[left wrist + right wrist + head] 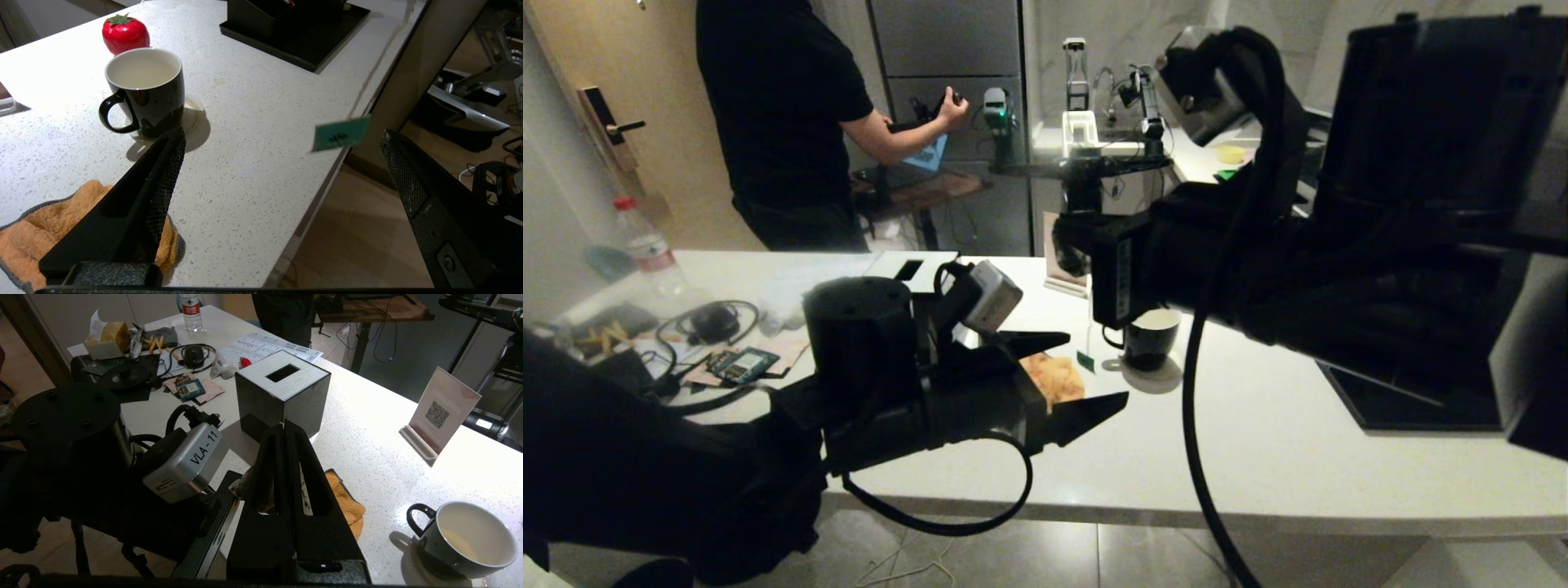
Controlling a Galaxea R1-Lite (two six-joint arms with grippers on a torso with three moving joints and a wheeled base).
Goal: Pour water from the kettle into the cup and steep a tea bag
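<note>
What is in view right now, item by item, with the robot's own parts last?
cup: one, black with white inside, on a coaster on the counter
tea tag: one, green, hanging on a string between the left pincer's fingers
cloth: one, orange, on the counter
tomato: one, red, behind the cup
tissue box: one, white-topped, on the counter
left pincer: open, near the cloth
right pincer: shut, raised above the counter

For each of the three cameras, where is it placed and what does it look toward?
Head: high, looking down over the white counter; both arms show.
Left wrist: behind the open left hand, facing the cup and the counter edge.
Right wrist: behind the shut right hand, facing the tissue box.
All share the cup and the orange cloth.
</note>
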